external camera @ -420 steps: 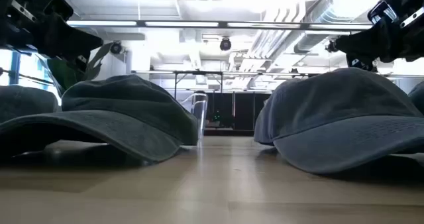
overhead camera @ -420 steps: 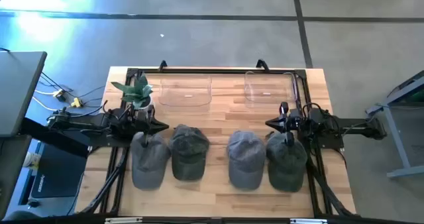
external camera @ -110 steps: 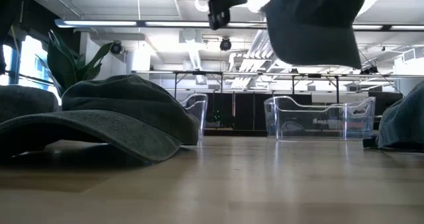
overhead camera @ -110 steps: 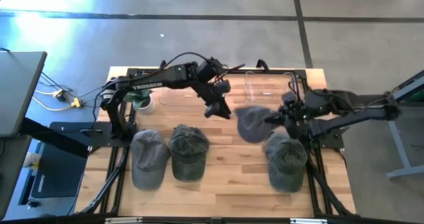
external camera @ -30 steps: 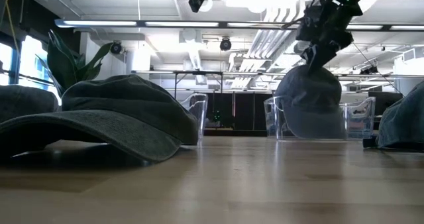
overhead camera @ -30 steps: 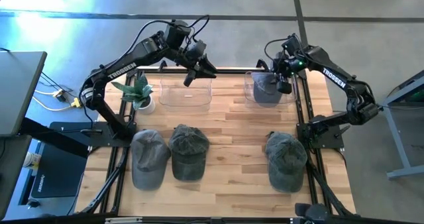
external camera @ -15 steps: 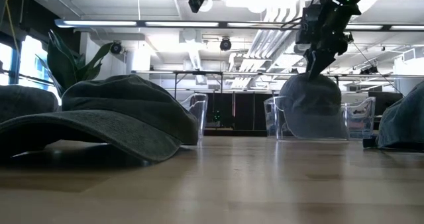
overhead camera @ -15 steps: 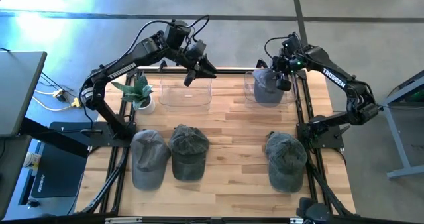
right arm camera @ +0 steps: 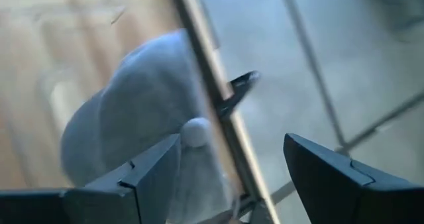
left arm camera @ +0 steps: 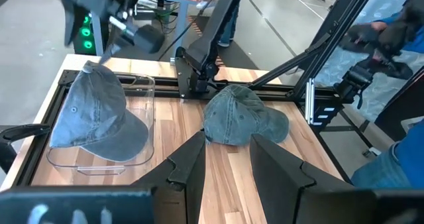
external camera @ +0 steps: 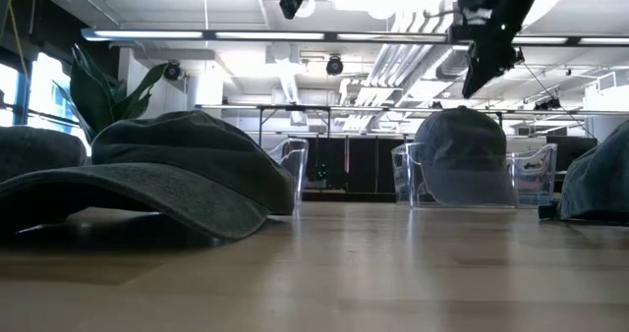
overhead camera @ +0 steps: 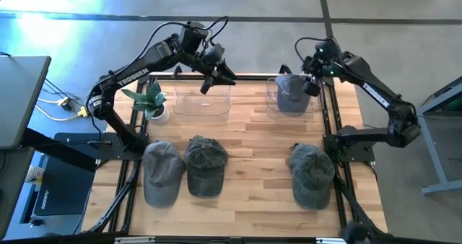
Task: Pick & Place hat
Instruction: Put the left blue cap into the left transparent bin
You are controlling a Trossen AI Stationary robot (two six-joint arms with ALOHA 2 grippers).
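Hat: grey cap, soft and light, lay inside right clear bin. Right tool, fingers apart and empty, hung above bin. Left tool likewise apart, over neighbouring bin. Best grip judged: crown fabric.

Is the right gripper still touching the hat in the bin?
Apart. The low view shows the right gripper lifted above the grey hat, which sits in the clear bin, with ceiling background visible between them.

Matt cloth hat, clear plastic bin
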